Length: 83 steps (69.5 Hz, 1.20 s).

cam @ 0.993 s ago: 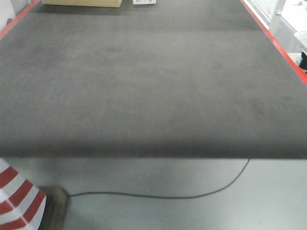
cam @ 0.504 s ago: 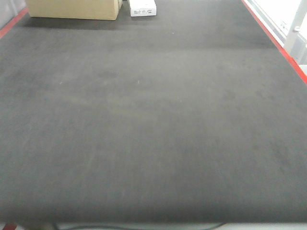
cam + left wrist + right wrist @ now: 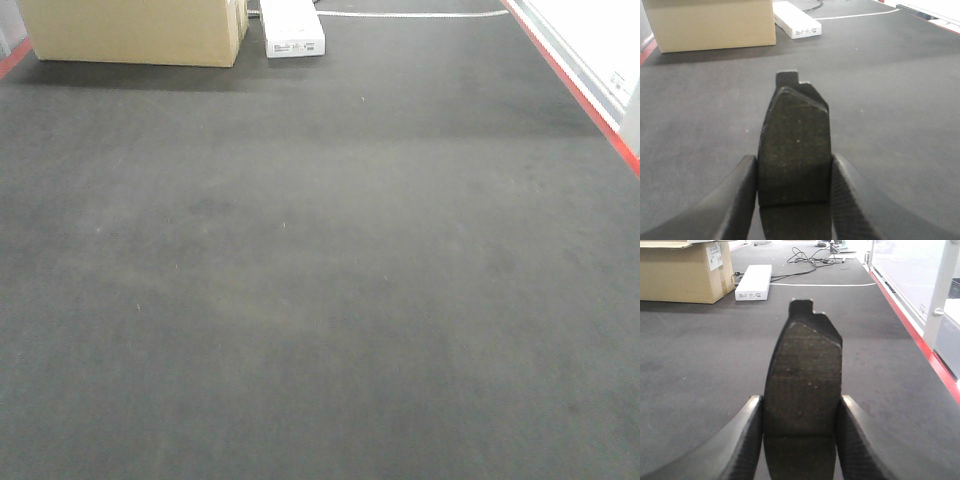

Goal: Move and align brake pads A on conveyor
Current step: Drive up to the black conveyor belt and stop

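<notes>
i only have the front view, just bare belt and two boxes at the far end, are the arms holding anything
Observer: Yes. The left gripper is shut on a brake pad, with the pad's notched end pointing down the conveyor.
Operator: and the right
Observer: The right gripper is shut on a second brake pad, held the same way, lengthwise between the fingers.
Operator: whats past the white box
Observer: The right wrist view shows a tangle of black cables lying beyond the white box.
</notes>
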Available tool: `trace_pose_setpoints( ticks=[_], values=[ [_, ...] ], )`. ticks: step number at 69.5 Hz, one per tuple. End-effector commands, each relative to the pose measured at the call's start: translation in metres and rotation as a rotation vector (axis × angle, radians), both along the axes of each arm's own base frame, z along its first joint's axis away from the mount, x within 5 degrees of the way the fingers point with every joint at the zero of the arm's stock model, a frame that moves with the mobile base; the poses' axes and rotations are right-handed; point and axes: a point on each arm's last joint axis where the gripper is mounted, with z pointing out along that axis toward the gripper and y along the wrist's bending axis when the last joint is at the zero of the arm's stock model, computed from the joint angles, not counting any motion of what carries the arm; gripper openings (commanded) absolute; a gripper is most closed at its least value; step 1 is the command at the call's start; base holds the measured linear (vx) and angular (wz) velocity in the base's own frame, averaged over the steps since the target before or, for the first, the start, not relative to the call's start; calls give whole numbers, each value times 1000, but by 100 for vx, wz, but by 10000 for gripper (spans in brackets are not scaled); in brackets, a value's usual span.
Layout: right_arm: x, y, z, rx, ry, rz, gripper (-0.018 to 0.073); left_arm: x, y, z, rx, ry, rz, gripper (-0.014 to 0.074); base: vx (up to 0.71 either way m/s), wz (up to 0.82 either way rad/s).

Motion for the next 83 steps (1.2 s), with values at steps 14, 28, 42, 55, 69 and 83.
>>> trace_pose_setpoints(
  ticks=[14,28,42,55,69,83],
  values=[
    [0,0,19,4,-120,-4,-10,1,-1,17,-24,-110,-6,-6,15,4],
    [0,0,19,4,-120,-4,-10,1,-1,17,-24,-110,-6,-6,4,1],
    [0,0,19,4,-120,-4,-10,1,-1,17,-24,-110,-6,-6,0,0],
    [0,0,19,4,-120,-4,-10,1,-1,17,-24,-110,-6,-6,0,0],
    [0,0,19,4,-120,-4,-10,1,-1,20,-27,-138,-8,-6,0,0],
    [0,0,19,4,-120,-4,-10,1,-1,20,-28,-141,-8,-6,0,0]
  ],
)
